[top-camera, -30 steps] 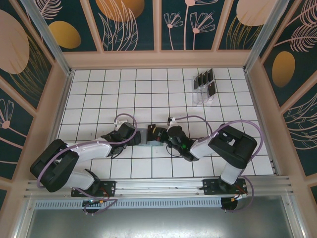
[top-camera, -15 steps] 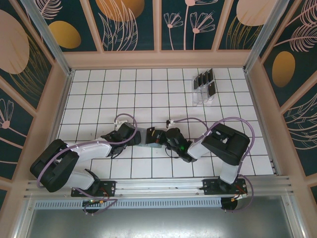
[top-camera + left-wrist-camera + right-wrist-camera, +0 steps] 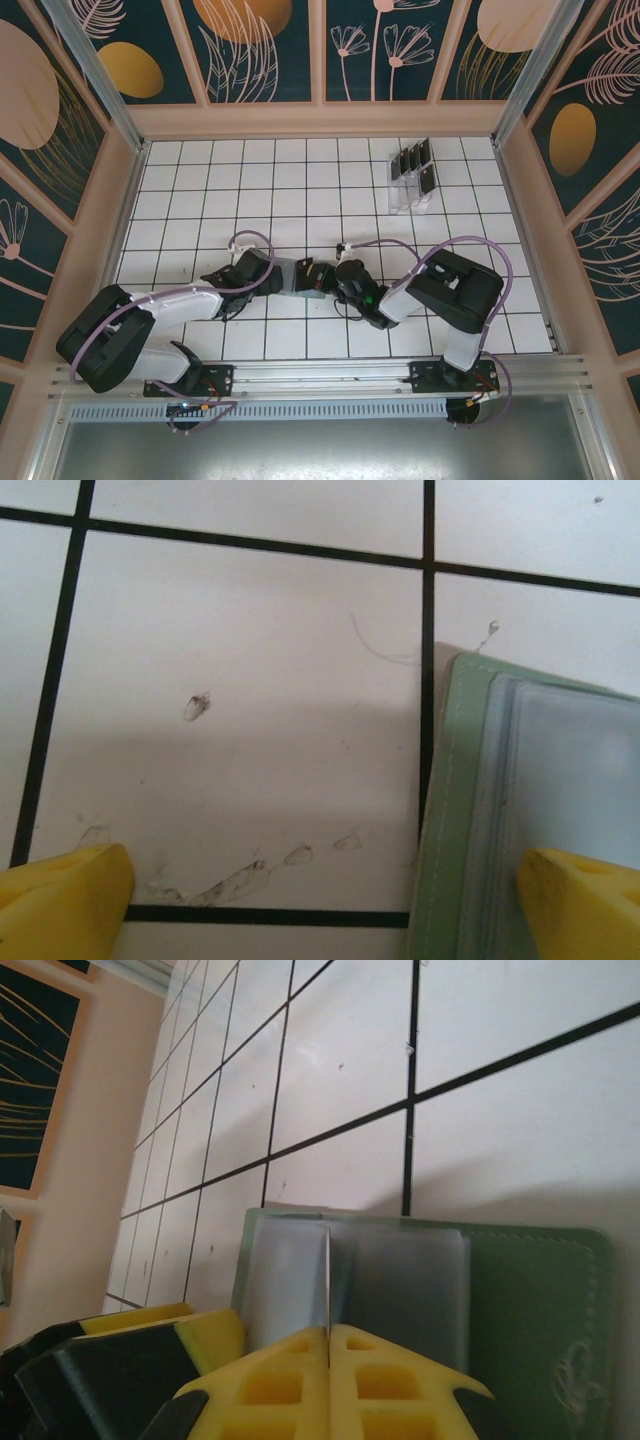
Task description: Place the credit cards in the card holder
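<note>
The card holder [image 3: 455,820] lies flat on the white-tiled worktop [image 3: 250,630], between the two arms. The left fingers [image 3: 60,900] are spread wide: one yellow tip hangs over bare tile just beside the holder's stitched edge, the other over the holder's clear pocket. Whether that tip touches the pocket cannot be told.

The right fingers [image 3: 390,1360] are pressed together over the opposite side of the holder. They pinch a credit card [image 3: 328,1270], which stands upright and edge-on, so it shows only as a thin pale line. The card's far end reaches over the middle of the holder's pockets, right at the seam between them.

The holder is a soft sage-green case with rounded corners, a row of pale stitching along its rim and a small embossed mark on its plain flap. Its inner pockets are frosted, slightly glossy plastic (two lie side by side in the right wrist view). The fingertips are blocky yellow pieces with moulded square recesses. The worktop tiles are matte white with black grout, smudged in places near the holder's edge.

Well apart from the holder, towards the back wall, more dark credit cards [image 3: 420,165] stand upright in a clear rack [image 3: 403,198].
</note>
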